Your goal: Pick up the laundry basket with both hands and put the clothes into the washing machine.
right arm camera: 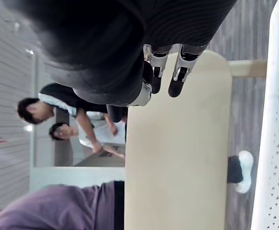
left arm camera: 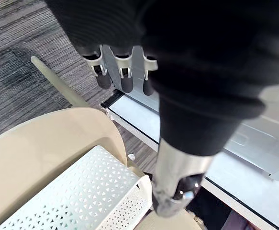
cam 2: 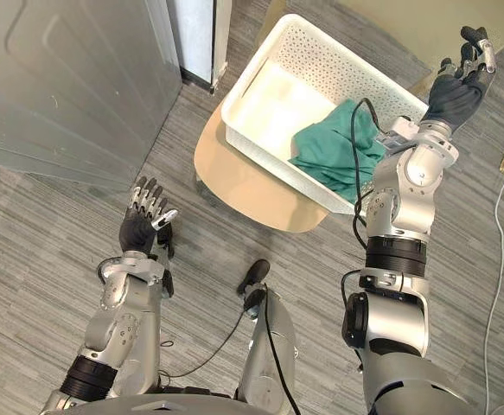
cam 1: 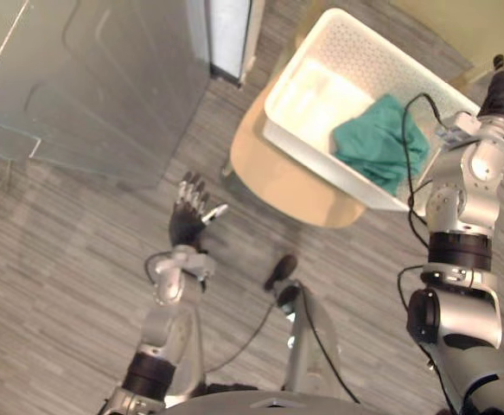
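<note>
White perforated plastic laundry basket (cam 2: 347, 65) standing on a beige round wooden chair (cam 2: 243, 186), crumpled green cloth (cam 2: 334, 143) lying in its right part, left hand (cam 2: 139, 226) low over the grey striped floor (cam 2: 27, 259), well apart from the basket, fingers straight and empty, right hand (cam 2: 455, 91) raised just past the basket's right corner, fingers relaxed, grasping nothing

Ahead of me the white laundry basket (cam 2: 338, 65) stands upright on a tan chair (cam 2: 243, 186), set askew so 1 corner points my way. It is rectangular and open-topped, with walls pierced by small holes and a smooth floor. The clothes (cam 2: 334, 143) are 1 crumpled teal-green piece, bunched in the end of the basket on my right side against the near wall; the white floor shows across the other end
</note>
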Controlling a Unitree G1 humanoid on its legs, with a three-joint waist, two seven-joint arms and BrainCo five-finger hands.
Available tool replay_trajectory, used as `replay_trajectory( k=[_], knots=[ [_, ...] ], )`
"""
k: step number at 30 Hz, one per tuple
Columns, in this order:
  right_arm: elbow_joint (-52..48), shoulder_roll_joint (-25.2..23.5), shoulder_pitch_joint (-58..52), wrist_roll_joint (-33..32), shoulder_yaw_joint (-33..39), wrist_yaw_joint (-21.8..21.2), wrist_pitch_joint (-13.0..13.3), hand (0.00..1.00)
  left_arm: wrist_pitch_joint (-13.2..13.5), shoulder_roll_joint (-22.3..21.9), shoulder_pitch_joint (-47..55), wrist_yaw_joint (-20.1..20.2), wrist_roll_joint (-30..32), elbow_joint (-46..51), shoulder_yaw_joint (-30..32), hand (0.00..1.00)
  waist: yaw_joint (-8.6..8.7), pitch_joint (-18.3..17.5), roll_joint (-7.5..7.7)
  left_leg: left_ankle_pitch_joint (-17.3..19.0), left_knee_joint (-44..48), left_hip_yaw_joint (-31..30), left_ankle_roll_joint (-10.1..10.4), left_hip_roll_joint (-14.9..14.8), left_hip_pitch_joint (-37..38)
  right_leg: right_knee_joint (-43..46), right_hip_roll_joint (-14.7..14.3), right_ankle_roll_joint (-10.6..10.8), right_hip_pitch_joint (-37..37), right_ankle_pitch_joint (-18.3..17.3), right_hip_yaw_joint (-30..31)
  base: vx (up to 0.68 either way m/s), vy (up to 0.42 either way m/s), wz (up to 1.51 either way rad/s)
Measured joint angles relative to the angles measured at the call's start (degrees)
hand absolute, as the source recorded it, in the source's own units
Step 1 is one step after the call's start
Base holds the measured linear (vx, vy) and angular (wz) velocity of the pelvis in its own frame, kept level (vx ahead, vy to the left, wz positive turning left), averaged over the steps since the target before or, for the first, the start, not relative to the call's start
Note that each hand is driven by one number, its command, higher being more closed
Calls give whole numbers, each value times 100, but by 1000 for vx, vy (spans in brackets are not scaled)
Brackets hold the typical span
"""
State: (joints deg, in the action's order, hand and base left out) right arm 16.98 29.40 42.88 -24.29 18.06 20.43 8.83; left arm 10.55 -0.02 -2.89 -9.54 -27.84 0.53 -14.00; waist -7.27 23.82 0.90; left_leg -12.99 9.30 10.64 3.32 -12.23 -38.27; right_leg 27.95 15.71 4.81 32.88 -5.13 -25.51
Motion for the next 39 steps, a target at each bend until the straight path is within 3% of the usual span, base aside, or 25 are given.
replay_trajectory(
  k=[3,6,10,14,20,27,29,35,36,39],
  knots=[
    [337,107,86,23,-380,-240,-77,0,1,164,62,0,-1,-4,18,0,39,1,47,-99,-196,15,32,11,50,-20,-23,-8,73,3,44,-14,-75,-8],
    [1422,342,545,351,-1172,-691,-313,0,0,227,175,26,-1,-6,15,0,123,-3,61,-255,-412,15,47,-6,46,-175,-119,-30,138,107,60,6,-58,-10],
    [3249,576,1233,890,-1968,-1294,-681,0,-7,228,252,235,-1,-10,-3,0,80,-2,59,-407,-677,10,53,-30,30,-422,-224,-28,156,252,15,52,-71,-3],
    [3856,733,1336,1256,-2643,-1759,-813,0,-18,221,248,401,3,7,4,0,27,-1,57,-411,-680,-9,50,-24,-131,-428,-218,-20,272,259,-40,72,-68,3],
    [4192,835,1356,1588,-3387,-2230,-875,0,-52,147,237,499,3,62,29,0,-6,1,56,-432,-681,-81,25,-20,-293,-399,-207,-23,356,223,-146,75,-67,5],
    [4261,1339,1472,2631,-4024,-2656,-878,0,-65,90,214,515,-17,104,51,0,-61,1,56,-398,-683,-107,45,3,-470,-358,-161,-20,519,165,-204,47,-53,3],
    [4263,1406,1480,3361,-4229,-2776,-911,0,-100,46,217,634,-143,106,52,0,-88,0,57,-398,-685,-96,45,6,-474,-361,-157,-20,524,162,-202,60,-68,0],
    [4272,1374,1563,4526,-4280,-2755,-1014,0,-211,-74,218,735,-352,107,46,0,-129,-21,91,-397,-685,0,53,6,-481,-368,-155,-19,611,170,-98,49,-60,-5],
    [4281,1363,1583,4625,-4273,-2745,-1039,100,-221,-80,219,736,-352,107,46,0,-148,-37,112,-395,-685,32,55,5,-490,-366,-156,-21,658,178,-56,27,-58,-16],
    [4281,1332,1640,4998,-4122,-2654,-1082,100,-272,-118,223,743,-352,110,48,0,-150,-63,119,-394,-685,79,56,5,-550,-419,-165,-40,738,235,-12,24,-47,-11]
  ],
)
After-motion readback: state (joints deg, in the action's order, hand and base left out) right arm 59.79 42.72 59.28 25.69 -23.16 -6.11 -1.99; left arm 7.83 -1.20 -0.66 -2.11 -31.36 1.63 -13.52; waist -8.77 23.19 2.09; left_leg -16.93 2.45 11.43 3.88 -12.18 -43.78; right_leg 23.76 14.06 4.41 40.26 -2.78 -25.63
